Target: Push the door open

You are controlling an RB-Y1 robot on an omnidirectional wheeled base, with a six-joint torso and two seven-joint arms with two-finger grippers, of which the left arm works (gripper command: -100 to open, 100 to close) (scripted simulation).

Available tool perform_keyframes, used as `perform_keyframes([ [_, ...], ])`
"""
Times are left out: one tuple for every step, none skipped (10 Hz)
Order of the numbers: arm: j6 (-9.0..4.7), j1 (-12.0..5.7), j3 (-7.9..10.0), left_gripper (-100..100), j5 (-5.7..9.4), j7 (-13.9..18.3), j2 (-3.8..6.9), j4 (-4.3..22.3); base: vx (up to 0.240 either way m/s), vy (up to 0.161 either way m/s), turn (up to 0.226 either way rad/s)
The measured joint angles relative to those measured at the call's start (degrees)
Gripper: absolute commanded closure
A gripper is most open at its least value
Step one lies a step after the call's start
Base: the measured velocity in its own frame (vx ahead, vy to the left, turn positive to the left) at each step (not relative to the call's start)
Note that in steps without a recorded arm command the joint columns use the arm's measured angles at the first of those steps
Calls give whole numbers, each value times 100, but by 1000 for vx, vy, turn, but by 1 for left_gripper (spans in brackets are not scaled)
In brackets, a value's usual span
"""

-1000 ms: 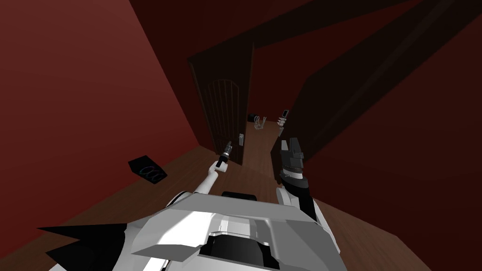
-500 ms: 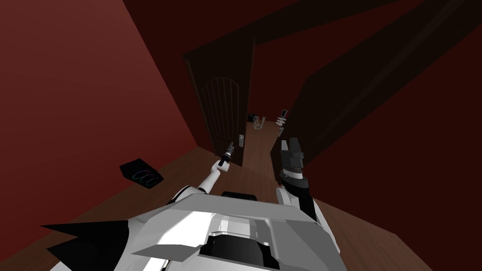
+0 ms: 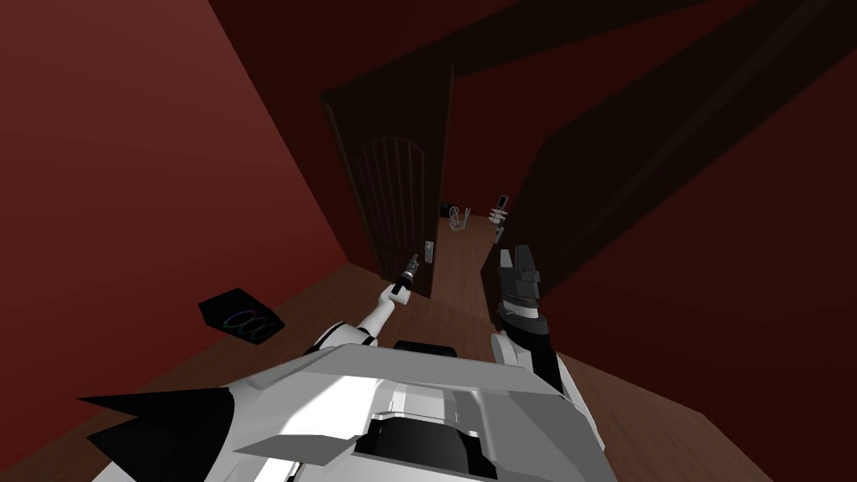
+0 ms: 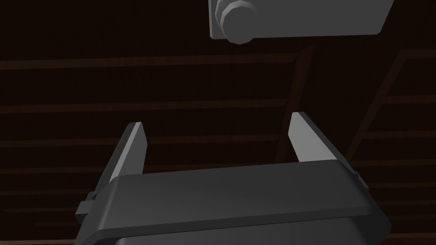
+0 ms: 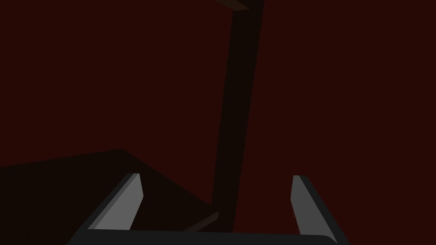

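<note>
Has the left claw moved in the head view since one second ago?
Yes, a little. The left claw, its fingers open, has come closer to the small grey handle plate on the dark brown panelled door.

Dim overall. Head view: red wall (image 3: 125, 167) lightest at upper left, right half near black, straight lines splay toward corners. Door (image 3: 393, 209) nearly black. Wrist views very dark; grey fingers (image 4: 304, 136) catch light.

One door (image 3: 393, 209), one grey handle plate (image 4: 306, 17), one black slab (image 3: 238, 316).
</note>
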Motion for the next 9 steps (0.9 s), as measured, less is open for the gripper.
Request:
perform_keyframes([
  [3, -54, -17, -100, -11, 7, -21, 110, 66, 43, -33],
  [-9, -125, -25, -100, -20, 10, -51, 248, 67, 44, -33],
  [-14, -218, -34, -100, -25, 26, -62, 391, 55, 34, -24],
  [13, -263, -52, -100, -33, 48, -69, 447, 52, 30, -24],
  [25, -314, -60, -100, -39, 55, -91, 530, 50, 32, -26],
  [-6, -395, -60, -100, -42, 60, -110, 682, 55, 38, -32],
  [-51, -481, -59, -100, -45, 62, -138, 854, 25, 18, -9],
  [-61, -491, -59, -100, -45, 62, -141, 873, 103, -31, -30],
  [1, -408, -73, -100, -53, 64, -63, 726, 177, -35, -20],
])
